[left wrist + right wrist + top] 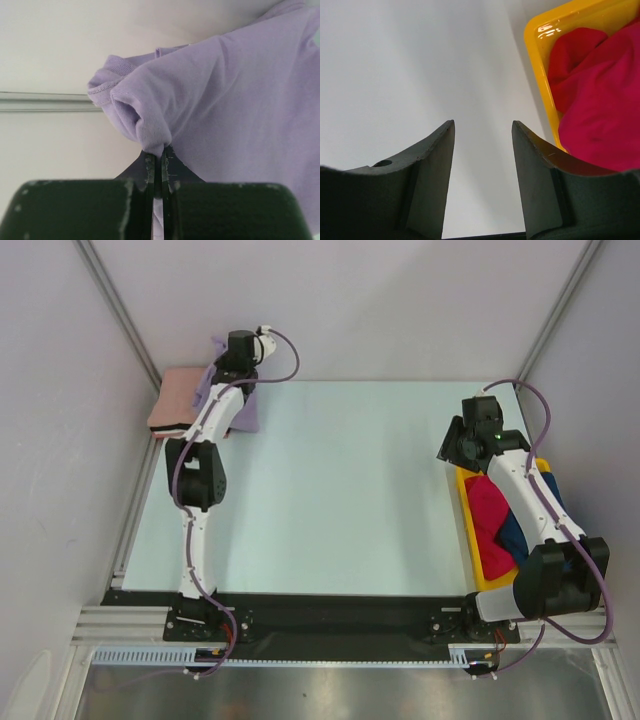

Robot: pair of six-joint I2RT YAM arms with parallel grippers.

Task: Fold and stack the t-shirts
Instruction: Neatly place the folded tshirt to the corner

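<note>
My left gripper is at the table's far left corner, shut on a bunched fold of the lavender t-shirt. In the left wrist view the cloth hangs from the closed fingertips. A folded salmon pink t-shirt lies just left of it. My right gripper is open and empty above the bare table by the yellow bin, jaws wide apart in the right wrist view. A red t-shirt and a dark blue one lie crumpled in the bin. A black shirt shows under the salmon pink one.
The yellow plastic bin stands along the table's right edge, partly under my right arm. The pale table spreads between the two arms. Grey walls and metal frame posts close in the back and sides.
</note>
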